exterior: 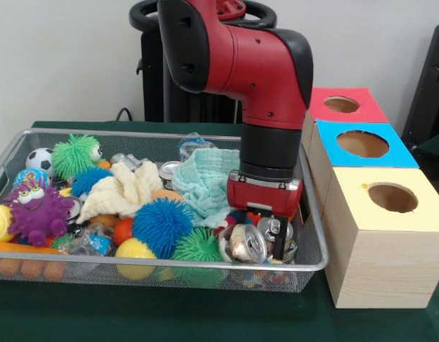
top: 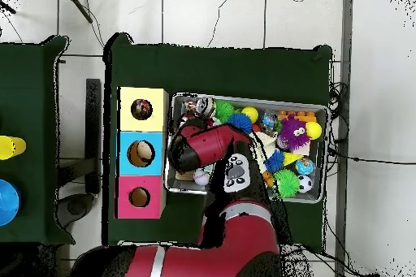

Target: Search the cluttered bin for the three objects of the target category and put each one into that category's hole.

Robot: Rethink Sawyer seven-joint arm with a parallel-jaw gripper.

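Observation:
The wire mesh bin (exterior: 205, 265) is full of clutter; it also shows in the overhead view (top: 252, 98). My gripper (exterior: 266, 229) is down in the bin's right end, among drink cans (exterior: 245, 242). Its tips are buried in the clutter. A small red and blue patch (exterior: 239, 216) shows just under its left side; I cannot tell if it is a fabric bundle. No white patched bundle shows plainly. The yellow-topped box's hole (exterior: 393, 197) is right of the bin. In the overhead view this hole (top: 141, 110) has something dark in it.
The blue-topped box (exterior: 362, 144) and red-topped box (exterior: 342, 105) stand behind the yellow one. The bin holds a mint cloth (exterior: 209, 178), a pale yellow cloth (exterior: 123, 189), blue (exterior: 161, 226) and green (exterior: 198, 248) spiky balls, and a purple toy (exterior: 38, 211).

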